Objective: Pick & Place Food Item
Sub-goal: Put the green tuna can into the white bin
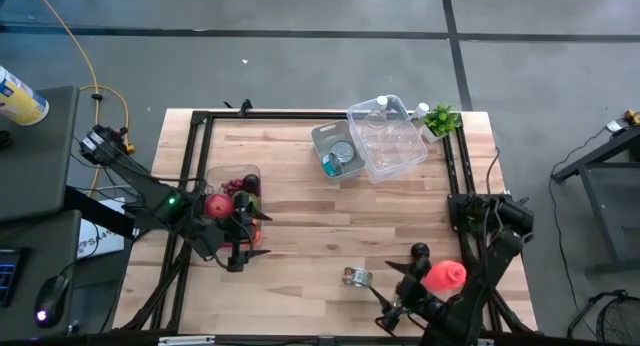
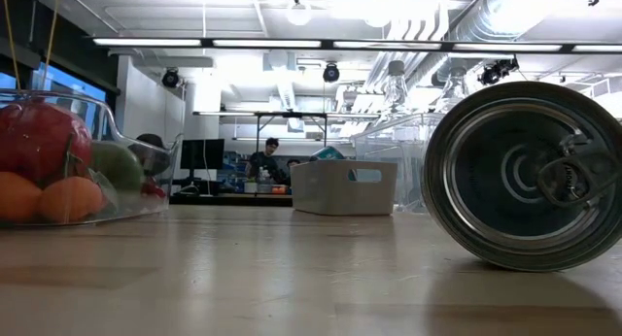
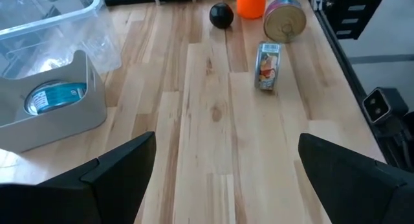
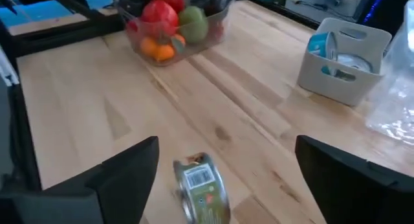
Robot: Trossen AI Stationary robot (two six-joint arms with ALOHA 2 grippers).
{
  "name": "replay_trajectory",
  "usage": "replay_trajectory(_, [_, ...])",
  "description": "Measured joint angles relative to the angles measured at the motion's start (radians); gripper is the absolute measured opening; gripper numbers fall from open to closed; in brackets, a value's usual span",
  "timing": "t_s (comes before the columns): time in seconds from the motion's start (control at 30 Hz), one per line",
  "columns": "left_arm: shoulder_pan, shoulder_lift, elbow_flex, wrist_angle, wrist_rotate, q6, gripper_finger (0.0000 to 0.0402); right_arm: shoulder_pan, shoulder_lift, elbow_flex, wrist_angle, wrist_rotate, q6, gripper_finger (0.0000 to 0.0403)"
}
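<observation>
Can (image 1: 356, 277): lies on its side on bare table (image 1: 300, 236), near the front edge, right of middle; not held.
Right gripper (image 1: 392, 308): well above the can, fingers spread, empty.
Left gripper (image 1: 238, 256): near the left edge by the fruit bowl (image 1: 236, 191), open, empty.
Grey bin (image 1: 337, 153): far edge, already holding a can.
Progress: pick not yet made; grasp, carry and placing remain.

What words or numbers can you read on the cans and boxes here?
None can be read.
Can on its side: its label has a small white patch, too blurred to read.
Blue can in the grey bin: print too blurred to read.
Yellow container left of the table: markings too small to read.
Clear tub: no writing shows.
</observation>
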Motion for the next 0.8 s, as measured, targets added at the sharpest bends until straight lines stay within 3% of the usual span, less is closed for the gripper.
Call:
replay_trajectory(0.17, [0.021,0.014,0.000,0.004,0.000,0.007,0.0365,-0.033,0.000,0.000,0.130,-0.017,-0.107,0.0332])
replay_trajectory(0.5, [0.050,0.021,0.000,0.003,0.008,0.006,0.0365,-0.196,0.006,-0.001,0.372,-0.319,-0.549,0.0328])
replay_trajectory(0.8, [0.050,0.021,0.000,0.003,0.010,0.003,0.0365,-0.280,0.019,-0.011,0.371,-0.504,-0.752,0.0325])
